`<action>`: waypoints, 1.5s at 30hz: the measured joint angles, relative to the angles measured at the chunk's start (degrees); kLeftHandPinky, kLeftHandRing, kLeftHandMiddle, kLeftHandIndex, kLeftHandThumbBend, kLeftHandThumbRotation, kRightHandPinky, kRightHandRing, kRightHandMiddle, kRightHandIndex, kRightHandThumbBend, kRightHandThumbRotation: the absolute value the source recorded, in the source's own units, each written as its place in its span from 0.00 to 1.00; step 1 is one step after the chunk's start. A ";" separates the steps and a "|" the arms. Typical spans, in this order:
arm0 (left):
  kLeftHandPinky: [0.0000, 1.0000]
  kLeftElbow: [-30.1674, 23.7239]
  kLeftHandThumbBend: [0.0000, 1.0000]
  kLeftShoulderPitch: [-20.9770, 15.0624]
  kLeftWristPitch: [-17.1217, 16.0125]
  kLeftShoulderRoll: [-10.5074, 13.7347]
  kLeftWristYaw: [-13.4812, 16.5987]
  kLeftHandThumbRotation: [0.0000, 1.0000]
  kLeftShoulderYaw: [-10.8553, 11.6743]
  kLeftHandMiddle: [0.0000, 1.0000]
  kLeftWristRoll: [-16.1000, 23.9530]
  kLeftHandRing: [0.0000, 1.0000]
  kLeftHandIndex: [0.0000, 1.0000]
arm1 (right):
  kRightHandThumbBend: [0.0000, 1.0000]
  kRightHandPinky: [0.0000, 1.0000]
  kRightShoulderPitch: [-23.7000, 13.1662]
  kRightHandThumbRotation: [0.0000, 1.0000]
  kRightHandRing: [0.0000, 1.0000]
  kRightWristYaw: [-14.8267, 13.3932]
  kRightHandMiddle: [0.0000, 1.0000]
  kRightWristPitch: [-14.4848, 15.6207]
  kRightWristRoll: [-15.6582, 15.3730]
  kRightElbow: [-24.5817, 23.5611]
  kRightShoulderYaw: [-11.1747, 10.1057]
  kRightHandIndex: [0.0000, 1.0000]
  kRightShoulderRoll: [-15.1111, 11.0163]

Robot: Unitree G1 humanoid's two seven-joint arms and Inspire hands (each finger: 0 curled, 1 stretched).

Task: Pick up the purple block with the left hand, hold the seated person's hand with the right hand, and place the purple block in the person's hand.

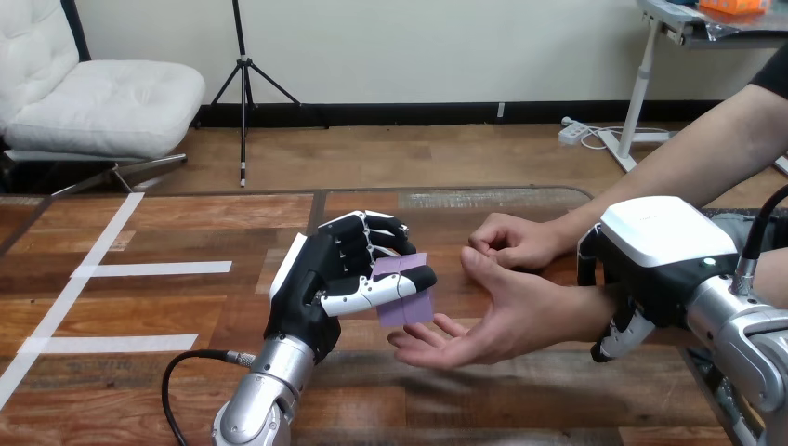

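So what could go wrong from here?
The flat purple block is pinched by the left hand at the fingertips of the person's open hand, not over the palm; released here, it may fall on the wooden table. The right hand clasps the wrist; a tug could shift the palm.

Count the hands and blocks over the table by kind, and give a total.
Robot hands: 2, left hand and right hand
Person's hands: 2, open hand and curled hand behind it
Blocks: 1, purple block
Total: 5
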 measured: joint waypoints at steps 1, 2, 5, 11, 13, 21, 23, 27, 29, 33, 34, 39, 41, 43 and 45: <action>0.35 0.00 0.91 0.00 0.04 0.00 -0.04 0.09 -0.04 0.47 -0.01 0.40 0.49 | 0.86 0.23 -0.01 0.00 0.30 0.00 0.37 -0.02 -0.01 -0.06 0.00 0.47 0.00; 0.35 0.00 0.91 0.00 0.13 0.00 -0.09 0.09 -0.07 0.47 -0.01 0.40 0.49 | 0.87 0.23 -0.02 0.00 0.30 0.00 0.37 -0.05 -0.01 -0.12 0.00 0.46 0.00; 0.35 0.00 0.91 0.00 0.55 0.00 -0.44 0.08 -0.11 0.47 -0.10 0.40 0.49 | 0.86 0.24 -0.02 0.00 0.31 0.02 0.38 -0.07 -0.02 -0.42 0.00 0.46 0.02; 0.36 0.00 0.91 0.00 1.20 -0.02 -1.00 0.09 -0.27 0.47 -0.10 0.40 0.49 | 0.85 0.24 -0.05 0.00 0.32 0.49 0.40 -0.08 0.01 -1.12 0.00 0.47 0.07; 0.36 0.00 0.91 0.00 1.42 -0.05 -1.17 0.08 -0.30 0.47 -0.14 0.40 0.49 | 0.85 0.25 -0.10 0.00 0.33 0.66 0.41 -0.07 0.03 -1.28 0.00 0.48 0.09; 0.36 0.00 0.91 0.00 2.62 -0.30 -1.86 0.08 -0.52 0.47 -0.14 0.40 0.49 | 0.83 0.26 -0.40 0.00 0.35 0.79 0.43 -0.61 0.18 -1.52 0.00 0.50 0.14; 0.36 0.00 0.92 0.00 2.90 -0.42 -2.07 0.08 -0.54 0.47 -0.17 0.40 0.49 | 0.82 0.27 -0.49 0.00 0.35 0.80 0.43 -0.68 0.22 -1.55 0.00 0.50 0.16; 0.36 0.00 0.91 0.00 3.33 -0.62 -2.29 0.08 -0.64 0.47 -0.16 0.41 0.49 | 0.81 0.27 -0.84 0.00 0.35 0.92 0.43 -0.87 0.27 -1.56 0.00 0.50 0.23; 0.36 0.00 0.91 0.00 3.40 -0.75 -2.35 0.08 -0.87 0.47 -0.15 0.41 0.49 | 0.81 0.27 -1.04 0.00 0.35 0.94 0.43 -1.18 0.36 -1.55 0.00 0.50 0.24; 0.36 0.00 0.90 0.00 3.40 -1.15 -2.68 0.08 -1.39 0.48 -0.15 0.41 0.49 | 0.81 0.28 -1.46 0.00 0.35 0.93 0.44 -2.04 0.47 -1.55 0.00 0.50 0.24; 0.36 0.00 0.90 0.00 3.41 -1.21 -2.84 0.08 -1.46 0.48 -0.16 0.41 0.49 | 0.81 0.28 -1.56 0.00 0.35 0.93 0.44 -2.28 0.47 -1.55 0.00 0.50 0.24; 0.36 0.00 0.91 0.00 3.41 -1.58 -3.27 0.08 -1.64 0.48 -0.16 0.41 0.50 | 0.80 0.28 -2.07 0.00 0.35 0.93 0.44 -3.06 0.45 -1.55 0.00 0.50 0.24; 0.36 0.00 0.91 0.00 3.41 -1.72 -3.27 0.08 -1.72 0.48 -0.14 0.41 0.50 | 0.80 0.28 -2.23 0.00 0.35 0.93 0.44 -3.37 0.45 -1.55 0.01 0.50 0.24; 0.37 -0.01 0.91 0.00 3.40 -1.87 -3.27 0.09 -1.79 0.48 -0.12 0.42 0.50 | 0.80 0.27 -2.39 0.00 0.34 0.93 0.43 -3.63 0.44 -1.55 0.01 0.50 0.24; 0.37 -0.01 0.91 0.00 3.40 -2.00 -3.25 0.09 -1.86 0.48 -0.08 0.42 0.50 | 0.80 0.27 -2.59 0.00 0.34 0.93 0.43 -3.99 0.43 -1.53 0.01 0.49 0.24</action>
